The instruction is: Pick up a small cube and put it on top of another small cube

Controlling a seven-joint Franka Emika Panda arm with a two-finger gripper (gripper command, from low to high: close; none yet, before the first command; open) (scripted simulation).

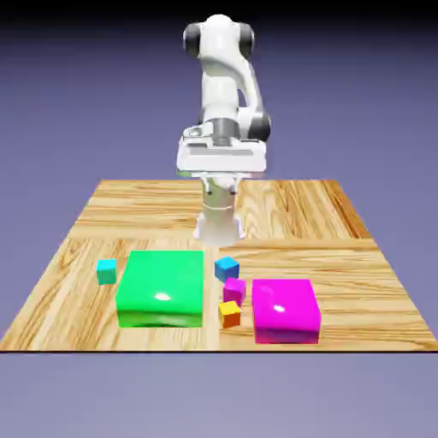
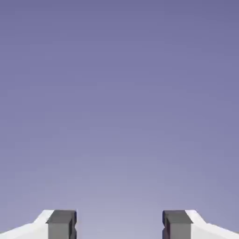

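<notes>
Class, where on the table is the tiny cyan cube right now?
In the exterior view the cyan cube sits alone on the table's left side, just left of the big green block, apart from it.

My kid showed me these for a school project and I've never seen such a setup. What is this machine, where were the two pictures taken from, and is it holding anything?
It's a computer-rendered white robot arm standing on a wooden table. One picture looks at it from across the table. The other comes from a camera on its hand: the two grey fingers stand apart with only plain backdrop between them, so nothing is held. On the table lie a big green block, a big magenta block, and small cubes: cyan, blue, magenta and orange.
</notes>
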